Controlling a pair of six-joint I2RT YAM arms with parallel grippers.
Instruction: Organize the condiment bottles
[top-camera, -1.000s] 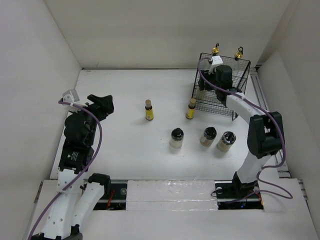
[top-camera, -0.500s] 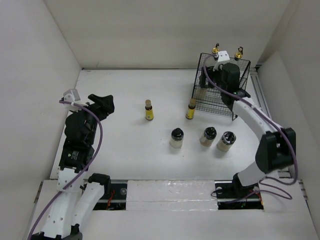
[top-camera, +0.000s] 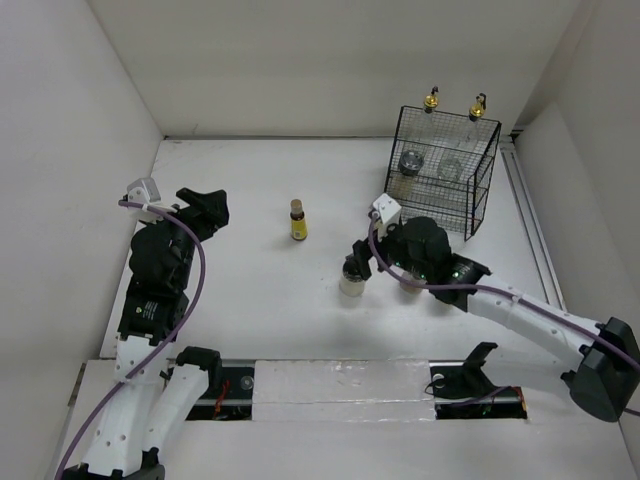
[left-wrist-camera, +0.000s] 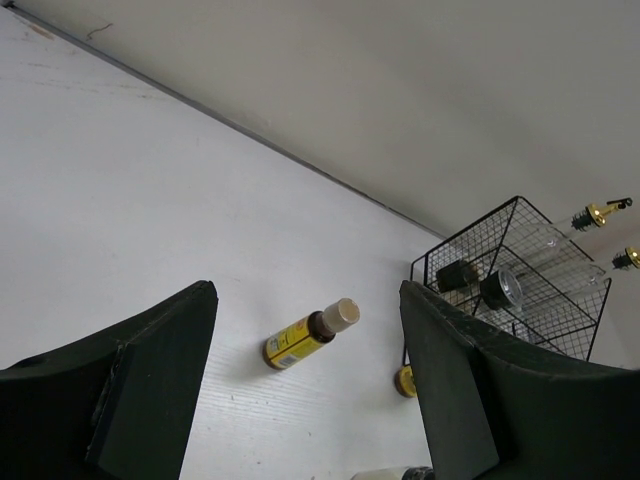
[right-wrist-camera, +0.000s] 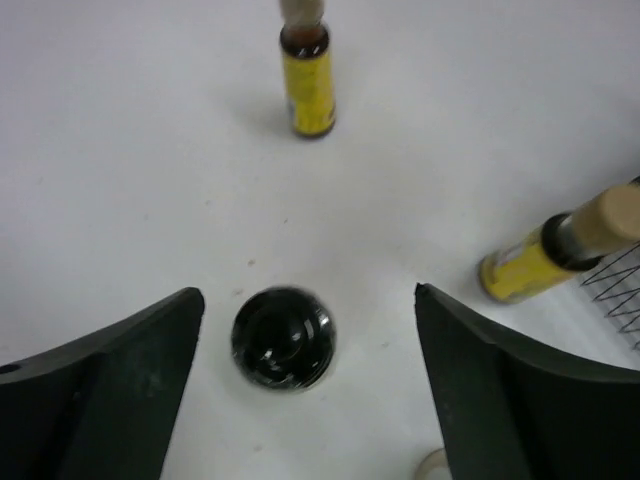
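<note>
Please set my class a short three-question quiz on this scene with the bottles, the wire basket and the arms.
1. True or false: the right gripper is shut on the dark-lidded shaker jar.
2. How many small yellow bottles stand outside the wire basket?
3. What stands in the basket? A) tall glass bottles with gold pourers; B) both yellow bottles; C) a spoon.

Key: 1 false, it is open, with the jar between its fingers in the wrist view; 2 two; 3 A.

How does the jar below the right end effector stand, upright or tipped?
Upright: the jar shows only its round dark top from above.
</note>
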